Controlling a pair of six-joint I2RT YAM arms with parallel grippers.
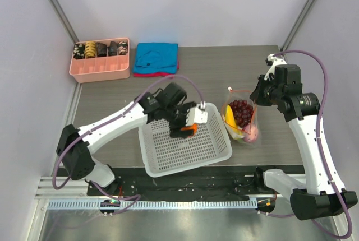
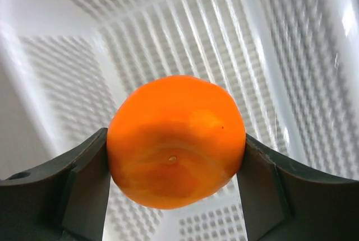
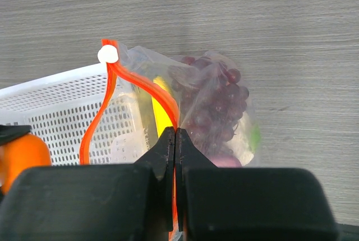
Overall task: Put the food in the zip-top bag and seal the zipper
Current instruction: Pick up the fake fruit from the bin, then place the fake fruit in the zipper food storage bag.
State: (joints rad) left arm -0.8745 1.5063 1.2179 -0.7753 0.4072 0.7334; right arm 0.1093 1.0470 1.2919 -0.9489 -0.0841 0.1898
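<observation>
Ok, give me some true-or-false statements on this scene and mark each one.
1. The left gripper has the orange between its fingers. True.
2. The right gripper is open. False: it is shut on the zipper.
3. The grapes are in the bag. True.
4. The banana is outside the bag. False: it is inside.

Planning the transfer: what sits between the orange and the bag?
The basket's mesh wall stands between orange and bag; clearest in the top view.
</observation>
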